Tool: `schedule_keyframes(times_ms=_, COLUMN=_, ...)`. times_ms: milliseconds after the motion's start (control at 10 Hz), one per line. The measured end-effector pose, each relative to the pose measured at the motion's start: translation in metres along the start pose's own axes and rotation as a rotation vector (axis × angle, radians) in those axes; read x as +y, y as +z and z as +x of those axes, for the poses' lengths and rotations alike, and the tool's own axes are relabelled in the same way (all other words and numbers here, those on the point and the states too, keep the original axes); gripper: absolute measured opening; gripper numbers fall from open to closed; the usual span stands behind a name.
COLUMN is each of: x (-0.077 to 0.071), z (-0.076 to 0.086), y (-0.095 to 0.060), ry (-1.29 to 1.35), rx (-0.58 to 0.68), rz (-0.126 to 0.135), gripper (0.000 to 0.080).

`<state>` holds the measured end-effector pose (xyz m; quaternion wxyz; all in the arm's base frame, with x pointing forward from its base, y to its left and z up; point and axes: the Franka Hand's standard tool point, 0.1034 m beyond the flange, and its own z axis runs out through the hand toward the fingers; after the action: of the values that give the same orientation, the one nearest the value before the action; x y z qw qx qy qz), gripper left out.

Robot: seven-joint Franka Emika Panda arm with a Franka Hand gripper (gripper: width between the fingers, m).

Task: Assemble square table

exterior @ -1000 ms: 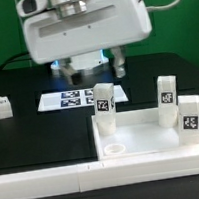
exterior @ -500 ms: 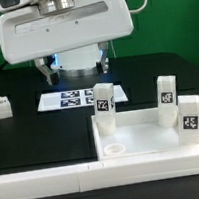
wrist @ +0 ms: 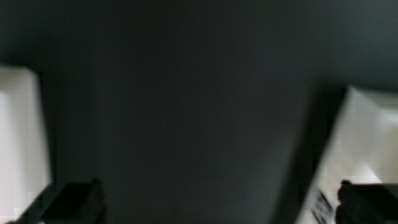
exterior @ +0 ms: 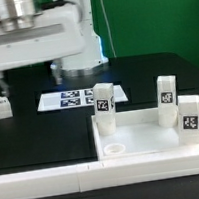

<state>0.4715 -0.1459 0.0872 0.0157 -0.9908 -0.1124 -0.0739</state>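
**Operator:** I'm starting at the gripper [wrist: 210,203]. In the wrist view its two dark fingertips sit far apart, with only the black table [exterior: 32,136] between them, so the jaws are spread wide and carry nothing. In the exterior view the arm's white housing fills the upper part toward the exterior view's left, and I can make out the fingers, blurred, just below it.

**Observer:** Why would it hang there empty?

**Operator:** My guess is that I've got it lined up for the one loose leg block [exterior: 2,107], which stands alone on the table near the exterior view's left edge, roughly under the arm. Wide jaws suit a drop over a block like that.

**Observer:** And the rest of the table?

**Operator:** The square top [exterior: 152,133] lies well off toward the exterior view's right, apart from the gripper, hard against the long white wall [exterior: 57,179] along the front, which I take to be what keeps it square. Three leg blocks already stand at its corners: one at the back corner nearest the arm [exterior: 105,99], one at the far back corner [exterior: 166,91], and one on the exterior view's right side [exterior: 191,113]. The front socket [exterior: 113,147] is still bare. The marker board [exterior: 69,97] lies flat between the arm and the top.
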Motion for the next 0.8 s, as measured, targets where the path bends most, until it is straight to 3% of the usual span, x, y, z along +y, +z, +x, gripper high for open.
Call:
schedule_keyframes(times_ms=100, x=0.010, z=-0.003, y=-0.001, ry=0.006, rx=0.010, rz=-0.022, gripper=0.0649)
schedule_keyframes(times_ms=600, x=0.008, z=-0.003, y=0.001, ry=0.009, rx=0.007, rz=-0.020, gripper=0.0649)
schedule_keyframes(times_ms=700, x=0.011, z=-0.014, y=0.007, ry=0.010, rx=-0.012, rz=-0.024, gripper=0.0649)
schedule_keyframes(times_ms=800, x=0.020, z=-0.041, y=0.017, ry=-0.015, rx=-0.047, rz=-0.049, gripper=0.0649)
